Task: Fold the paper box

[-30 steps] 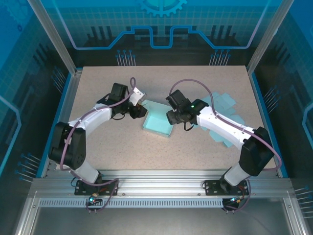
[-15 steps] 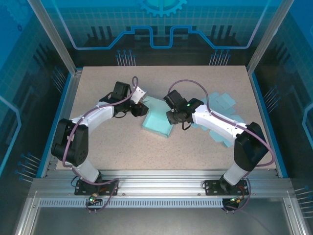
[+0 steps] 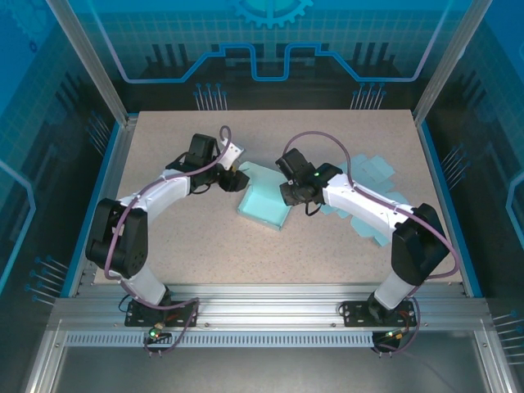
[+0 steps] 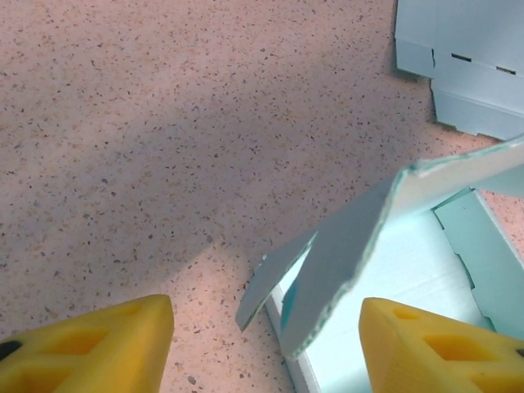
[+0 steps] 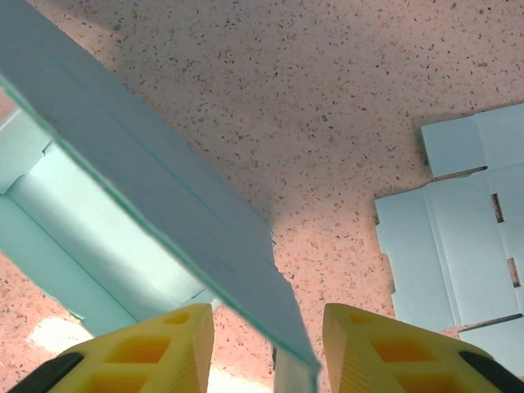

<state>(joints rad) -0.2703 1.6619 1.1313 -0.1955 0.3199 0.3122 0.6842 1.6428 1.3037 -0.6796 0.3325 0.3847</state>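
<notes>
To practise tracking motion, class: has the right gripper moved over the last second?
Yes, slightly. The right gripper has shifted only a little, staying by the raised panel of the paper box.

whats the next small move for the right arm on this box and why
Probably shut the right gripper on the raised wall panel of the paper box: the panel's edge sits between its open fingers, so it looks ready to be gripped. The left gripper is also open, with a flap ahead of it.
</notes>
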